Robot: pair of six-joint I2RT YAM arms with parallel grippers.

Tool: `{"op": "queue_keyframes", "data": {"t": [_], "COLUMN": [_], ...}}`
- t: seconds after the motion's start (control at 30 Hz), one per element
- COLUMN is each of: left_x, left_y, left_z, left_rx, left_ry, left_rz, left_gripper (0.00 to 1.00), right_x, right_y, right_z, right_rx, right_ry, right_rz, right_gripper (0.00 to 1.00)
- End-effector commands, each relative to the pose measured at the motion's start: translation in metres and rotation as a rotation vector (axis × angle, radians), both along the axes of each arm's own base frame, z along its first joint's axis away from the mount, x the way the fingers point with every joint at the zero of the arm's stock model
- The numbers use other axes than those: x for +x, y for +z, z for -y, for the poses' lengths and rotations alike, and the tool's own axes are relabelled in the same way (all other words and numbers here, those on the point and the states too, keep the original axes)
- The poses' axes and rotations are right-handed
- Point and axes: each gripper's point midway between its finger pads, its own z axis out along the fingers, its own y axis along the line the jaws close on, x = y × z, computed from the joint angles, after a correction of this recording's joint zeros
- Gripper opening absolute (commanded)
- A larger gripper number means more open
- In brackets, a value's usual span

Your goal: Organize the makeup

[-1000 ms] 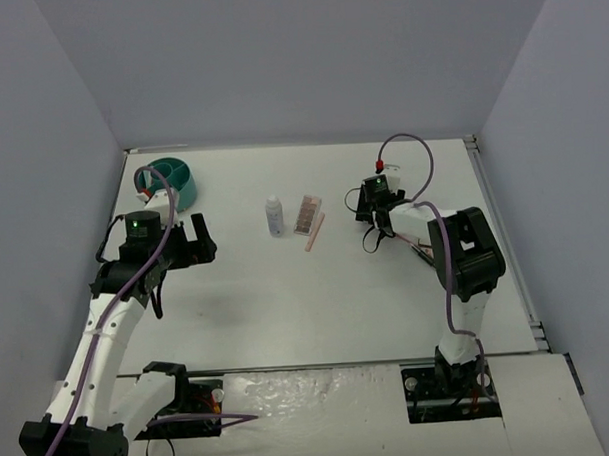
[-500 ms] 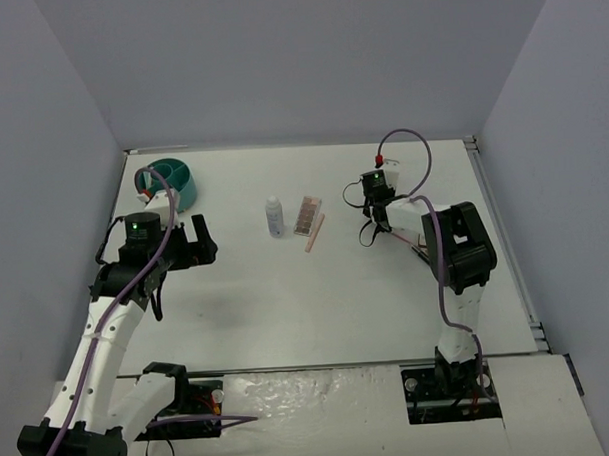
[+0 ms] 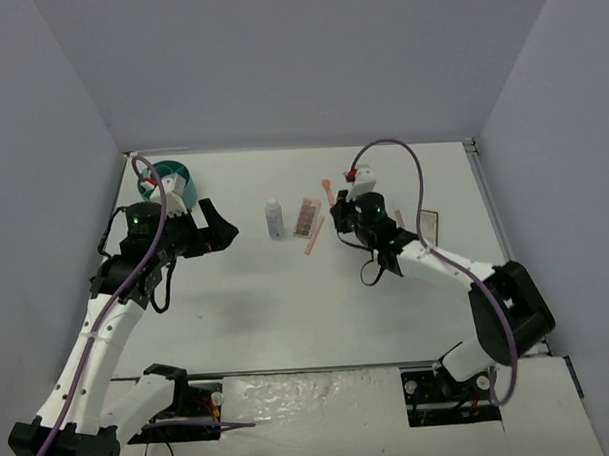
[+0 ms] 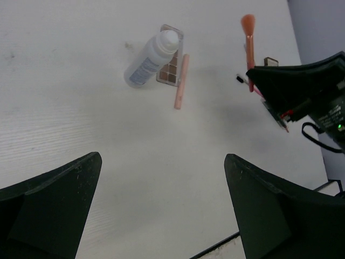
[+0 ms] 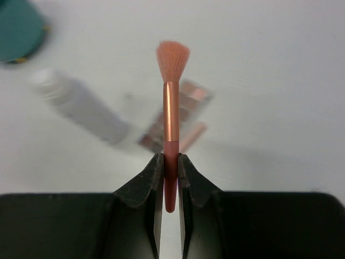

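Right claw clenched on pink brush handle, bristles pointing straight ahead, over the desk between centre and far edge, just right of palette. Teal tub sits at far-left corner; left claw, spread empty, is nearer it.

Nothing readable anywhere tbh. The bottle has some bluish print on its side, but it's way too small and blurry to make out.
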Motion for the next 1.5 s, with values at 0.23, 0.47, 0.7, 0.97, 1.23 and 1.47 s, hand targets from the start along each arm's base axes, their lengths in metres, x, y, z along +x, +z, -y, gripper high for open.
{"op": "queue_keyframes", "data": {"t": [0.23,0.47,0.7,0.97,1.23,1.47], "left_x": [0.025,0.023,0.024,0.024,0.023,0.027], "left_y": [0.081,0.084,0.07,0.075,0.067,0.06], "left_z": [0.063,0.082,0.1,0.096,0.098,0.094], "left_rx": [-0.196,-0.23,-0.215,-0.213,-0.196,-0.169], "left_ry": [-0.072,-0.094,-0.102,-0.065,-0.078,-0.057], "left_rz": [0.197,0.214,0.185,0.216,0.199,0.193], "left_gripper": [0.97,0.92,0.8,0.35,0.01,0.0], "right_x": [-0.122,-0.14,-0.148,-0.149,-0.145,-0.138], "right_y": [0.13,0.145,0.148,0.141,0.137,0.133], "right_z": [-0.128,-0.146,-0.154,-0.154,-0.154,-0.155], "right_rx": [0.271,0.361,0.412,0.41,0.397,0.373], "right_ry": [0.568,0.65,0.682,0.682,0.667,0.646], "right_rz": [0.393,0.412,0.403,0.39,0.38,0.369], "right_gripper": [0.0,0.0,0.0,0.01,0.06,0.56]}}
